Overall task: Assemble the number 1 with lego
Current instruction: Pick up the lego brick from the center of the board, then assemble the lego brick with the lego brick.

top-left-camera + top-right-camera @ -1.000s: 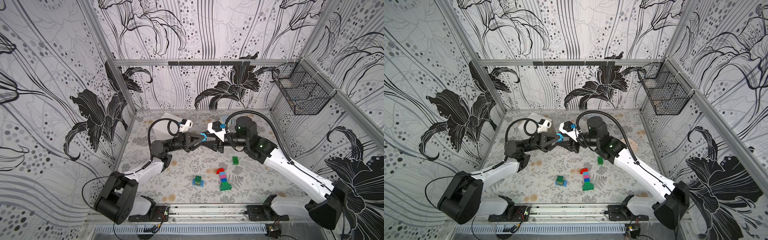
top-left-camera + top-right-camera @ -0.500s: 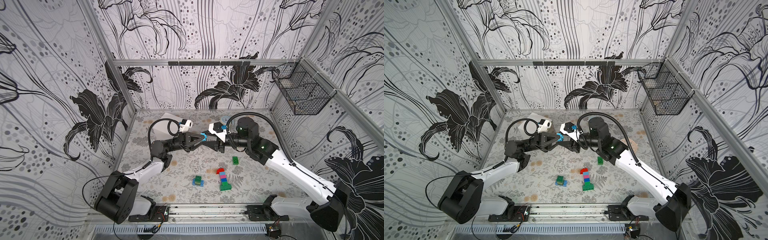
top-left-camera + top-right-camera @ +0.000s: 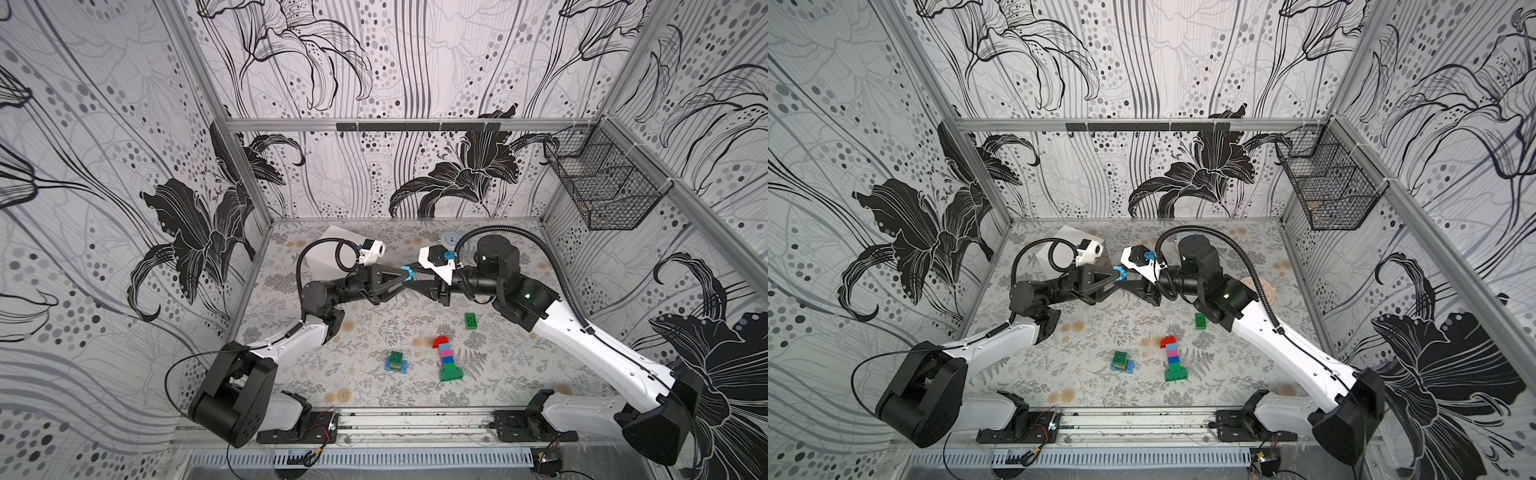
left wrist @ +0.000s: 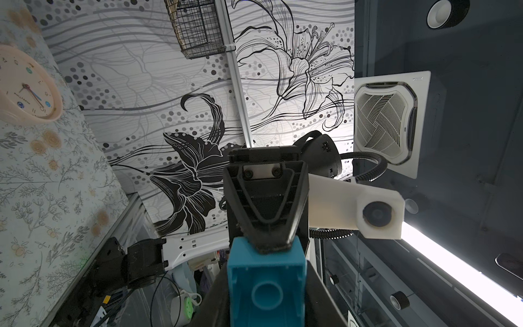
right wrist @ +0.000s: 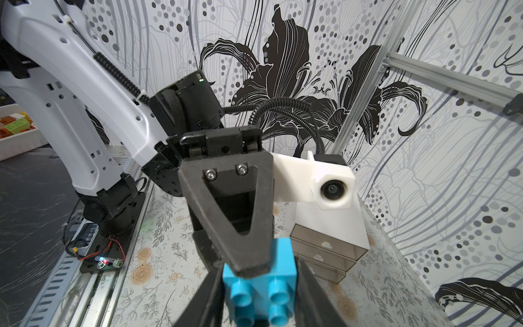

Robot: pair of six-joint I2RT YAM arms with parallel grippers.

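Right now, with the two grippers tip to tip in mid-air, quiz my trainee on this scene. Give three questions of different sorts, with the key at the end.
1. Name what the left gripper is shut on.
2. True or false: the loose dark green brick lies apart from the multicoloured stack.
3. What colour is the stack's rounded end piece? A red, B black, C lime.
Key: 1 the light blue brick; 2 true; 3 A.
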